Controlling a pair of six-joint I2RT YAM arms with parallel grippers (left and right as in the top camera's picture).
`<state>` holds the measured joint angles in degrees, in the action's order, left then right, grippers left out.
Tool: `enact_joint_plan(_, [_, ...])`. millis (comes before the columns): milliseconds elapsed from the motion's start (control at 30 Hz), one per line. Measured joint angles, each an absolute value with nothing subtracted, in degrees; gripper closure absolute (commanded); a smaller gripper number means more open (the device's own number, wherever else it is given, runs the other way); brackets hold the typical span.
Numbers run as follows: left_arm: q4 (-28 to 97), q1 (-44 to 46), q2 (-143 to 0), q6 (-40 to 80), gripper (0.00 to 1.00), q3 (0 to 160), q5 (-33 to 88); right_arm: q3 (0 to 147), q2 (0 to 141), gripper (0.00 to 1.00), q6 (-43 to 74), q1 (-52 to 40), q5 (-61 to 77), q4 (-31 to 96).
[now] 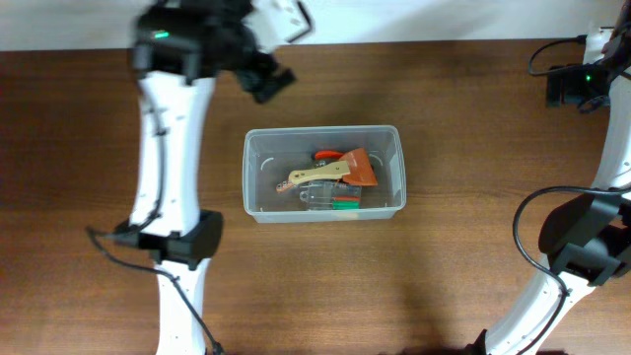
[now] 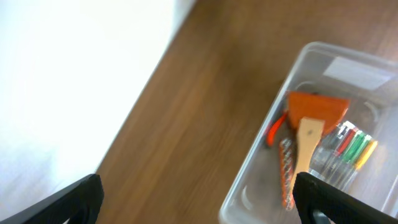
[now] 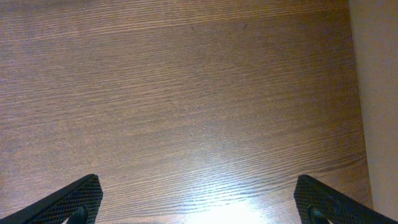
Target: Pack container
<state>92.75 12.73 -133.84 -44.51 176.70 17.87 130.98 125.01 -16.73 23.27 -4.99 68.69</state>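
Wooden tabletop [image 3: 186, 93] shows between the right jaws, which stand released. Left jaws are spread wide, grasping nothing. The container [image 2: 252, 162] sits beyond their right-hand finger, holding an orange scraper [image 2: 317, 109] and a clear bit case [image 2: 348, 149].

Motion-blurred left wrist view; bright glare on table [image 3: 236, 208]

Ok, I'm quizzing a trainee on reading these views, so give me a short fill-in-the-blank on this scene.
The wooden-handled scraper lies ____ the container.
Its blade is coloured ____.
The left gripper and right gripper, jaws open, both hold ____.
Missing words: inside; orange; nothing.
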Motion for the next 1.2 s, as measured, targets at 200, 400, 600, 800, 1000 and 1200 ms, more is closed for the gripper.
enact_joint_plan(200, [96.5, 2.9, -128.4, -39.5, 0.01, 178.9, 17.7, 131.0, 125.0, 0.01, -16.8, 23.3, -5.0, 68.7])
enact_joint_plan(400, [96.5, -5.6, -124.7, -32.8, 0.01, 178.9, 17.6, 131.0, 125.0, 0.01, -16.7, 23.3, -5.0, 68.7])
enact_joint_plan(600, [96.5, -9.3, -120.7, -26.8, 0.01, 178.8, 17.6, 131.0, 125.0, 0.01, -16.8, 23.3, -5.0, 68.7])
enact_joint_plan(800, [96.6, -9.4, -109.6, -22.8, 0.01, 172.3, 18.7, 131.0, 125.0, 0.01, -16.7, 23.3, -5.0, 68.7])
enact_joint_plan(1000, [96.6, -9.4, -93.7, -20.3, 0.01, 159.5, 19.6, 131.0, 125.0, 0.01, -16.8, 23.3, -5.0, 68.7])
enact_joint_plan(1200, [96.6, -9.4, -78.4, -19.4, 0.01, 139.6, 19.2, 131.0, 125.0, 0.01, -16.8, 23.3, -5.0, 68.7])
